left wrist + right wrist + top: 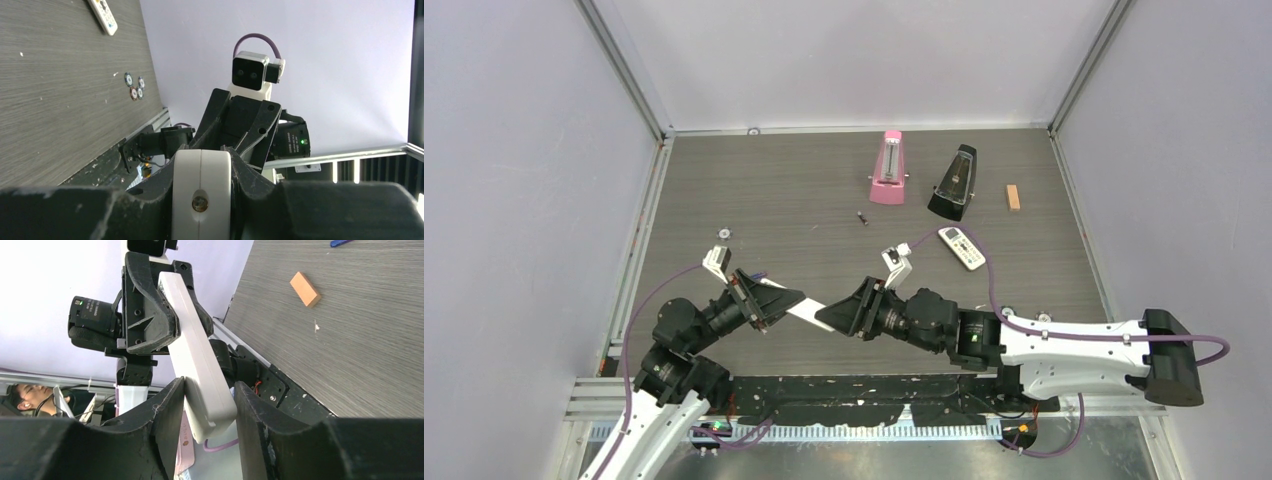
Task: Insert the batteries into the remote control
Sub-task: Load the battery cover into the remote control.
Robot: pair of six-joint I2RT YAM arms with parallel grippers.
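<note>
The slim white remote control hangs above the table's near edge between my two grippers. My left gripper is shut on one end of it; the left wrist view shows that white end clamped between the jaws. My right gripper stands round the other end: one finger touches the remote and a gap shows at the other. One thin dark battery lies mid-table. A bluish one lies at the top edge of the right wrist view.
A broader white remote lies to the right of centre. A pink metronome and a black metronome stand at the back, with an orange block beside them. A small poker chip lies on the left.
</note>
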